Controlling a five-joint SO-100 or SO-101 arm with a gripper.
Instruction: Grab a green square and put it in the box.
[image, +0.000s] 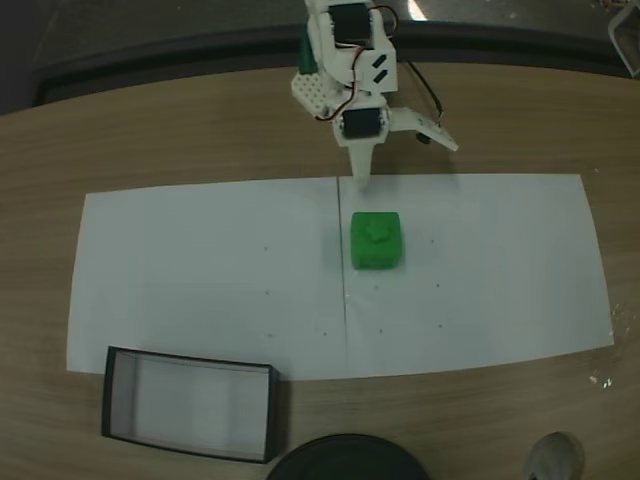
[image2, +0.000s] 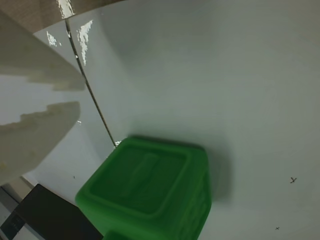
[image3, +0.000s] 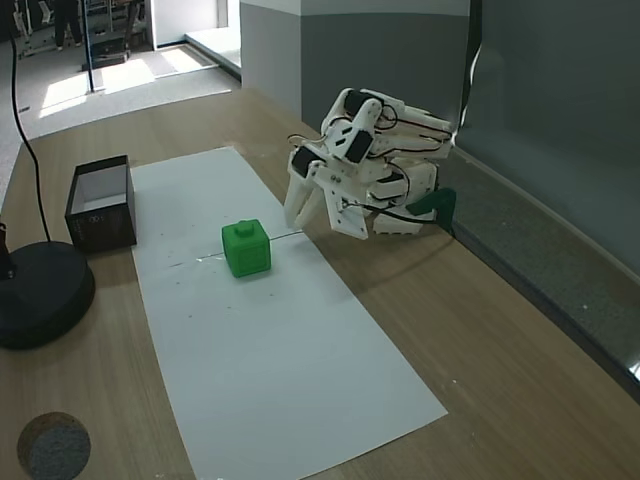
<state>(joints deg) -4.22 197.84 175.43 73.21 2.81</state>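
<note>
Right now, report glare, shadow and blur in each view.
Wrist view: glare streaks at the top left of the white paper, a soft shadow right of the green square, and the claw blurred. A fixed view: wooden table edge bowed by the lens. Another: sunlit floor behind.

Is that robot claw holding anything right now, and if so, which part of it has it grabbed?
Nothing is held. The gripper is open and empty, poised short of the green square, which sits untouched on the white paper.
</note>
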